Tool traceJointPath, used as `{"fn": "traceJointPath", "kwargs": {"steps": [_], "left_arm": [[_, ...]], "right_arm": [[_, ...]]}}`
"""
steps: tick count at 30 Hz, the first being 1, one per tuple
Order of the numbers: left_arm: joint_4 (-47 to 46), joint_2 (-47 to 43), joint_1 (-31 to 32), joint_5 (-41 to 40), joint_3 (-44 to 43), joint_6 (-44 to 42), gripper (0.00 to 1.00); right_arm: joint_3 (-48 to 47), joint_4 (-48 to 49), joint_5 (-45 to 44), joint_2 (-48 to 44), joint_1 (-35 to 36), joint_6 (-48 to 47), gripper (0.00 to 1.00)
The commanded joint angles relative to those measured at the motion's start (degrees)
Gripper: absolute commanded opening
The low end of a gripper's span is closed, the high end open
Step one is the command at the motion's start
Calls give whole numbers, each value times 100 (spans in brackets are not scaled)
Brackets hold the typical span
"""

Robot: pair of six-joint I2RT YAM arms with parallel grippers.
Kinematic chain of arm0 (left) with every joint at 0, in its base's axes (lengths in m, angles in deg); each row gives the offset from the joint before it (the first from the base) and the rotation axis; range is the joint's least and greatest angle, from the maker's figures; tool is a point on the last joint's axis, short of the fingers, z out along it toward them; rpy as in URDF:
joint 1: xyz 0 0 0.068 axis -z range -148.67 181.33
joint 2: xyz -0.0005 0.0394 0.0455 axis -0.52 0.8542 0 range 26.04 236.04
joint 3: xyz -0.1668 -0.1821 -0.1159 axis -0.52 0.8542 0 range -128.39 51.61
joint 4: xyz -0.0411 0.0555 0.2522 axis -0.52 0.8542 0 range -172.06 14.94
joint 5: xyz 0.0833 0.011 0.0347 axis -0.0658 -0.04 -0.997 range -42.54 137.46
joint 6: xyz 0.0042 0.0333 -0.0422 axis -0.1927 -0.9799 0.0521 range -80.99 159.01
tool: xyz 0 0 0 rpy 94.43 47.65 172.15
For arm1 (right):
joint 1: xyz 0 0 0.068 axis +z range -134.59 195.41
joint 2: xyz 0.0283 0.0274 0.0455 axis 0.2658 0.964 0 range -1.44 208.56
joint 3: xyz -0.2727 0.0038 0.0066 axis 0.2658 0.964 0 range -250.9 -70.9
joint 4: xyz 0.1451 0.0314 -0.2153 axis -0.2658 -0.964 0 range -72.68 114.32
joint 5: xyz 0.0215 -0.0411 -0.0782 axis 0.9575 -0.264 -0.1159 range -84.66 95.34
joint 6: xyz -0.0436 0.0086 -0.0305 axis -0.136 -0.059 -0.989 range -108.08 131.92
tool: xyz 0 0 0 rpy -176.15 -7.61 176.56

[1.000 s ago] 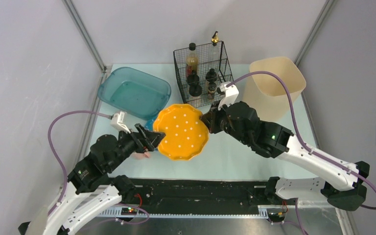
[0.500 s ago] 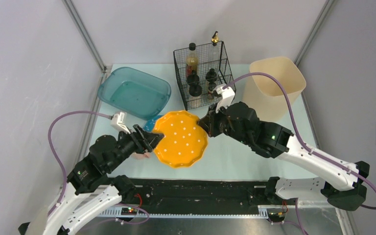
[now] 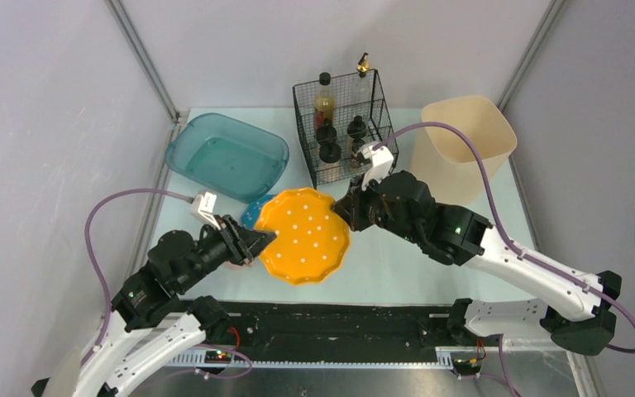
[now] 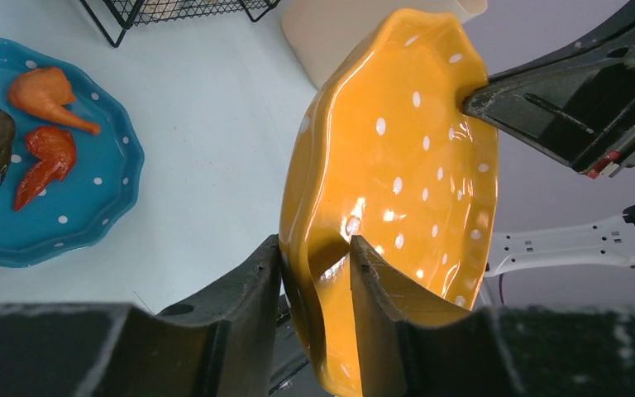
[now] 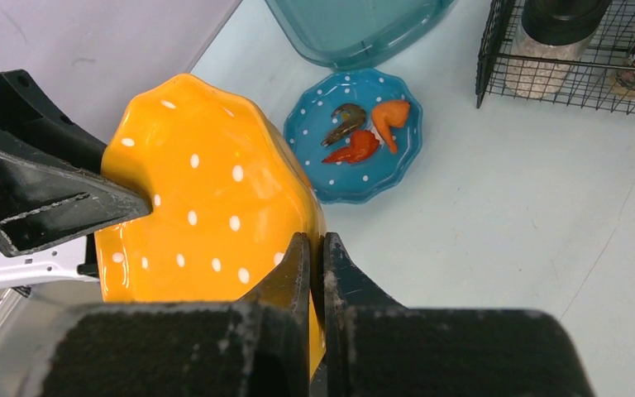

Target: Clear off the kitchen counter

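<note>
An orange white-dotted plate point(image 3: 302, 236) hangs tilted above the kitchen counter point(image 3: 397, 256), held by my right gripper. My right gripper point(image 3: 343, 207) is shut on its right rim; in the right wrist view its fingers pinch the orange plate's point(image 5: 207, 223) edge at the right gripper point(image 5: 314, 244). My left gripper point(image 3: 263, 240) is closing around the opposite rim. In the left wrist view the left gripper point(image 4: 314, 248) has one finger under and one inside the orange plate point(image 4: 397, 165), not yet clamped on it.
A blue dotted plate point(image 4: 91, 207) with food scraps lies on the counter below the orange plate, partly hidden from above. A teal tub point(image 3: 227, 157) stands at back left, a wire basket point(image 3: 343, 124) of bottles at back centre, a cream bin point(image 3: 463, 145) at back right.
My left gripper's jaws are closing from wide open around the orange plate's left rim. The plate and the right gripper have shifted slightly left and toward the near edge.
</note>
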Motion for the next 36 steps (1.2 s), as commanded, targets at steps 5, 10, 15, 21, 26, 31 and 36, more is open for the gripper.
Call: {"fn": "traceJointPath", "kwargs": {"steps": [5, 10, 15, 21, 26, 31, 36], "left_arm": [[-171, -88, -46, 521, 7, 9, 20], [-233, -144, -45, 574, -35, 0, 1], [-540, -386, -42, 639, -28, 74, 0], [-769, -609, -44, 554, -168, 261, 0], [-1021, -722, -46, 430, -141, 454, 0], [-1255, -837, -46, 295, -53, 605, 0], [-1386, -796, -44, 285, 10, 651, 0]], "right_arm": [[-224, 1151, 477, -19, -304, 502, 0], [-224, 1124, 599, 44, -374, 543, 0], [-224, 963, 696, 118, -447, 545, 0], [-224, 781, 902, 238, -636, 606, 0], [-224, 709, 979, 305, -765, 658, 19], [-117, 773, 1087, 266, -909, 720, 31], [81, 891, 1261, 196, -1063, 808, 32]]}}
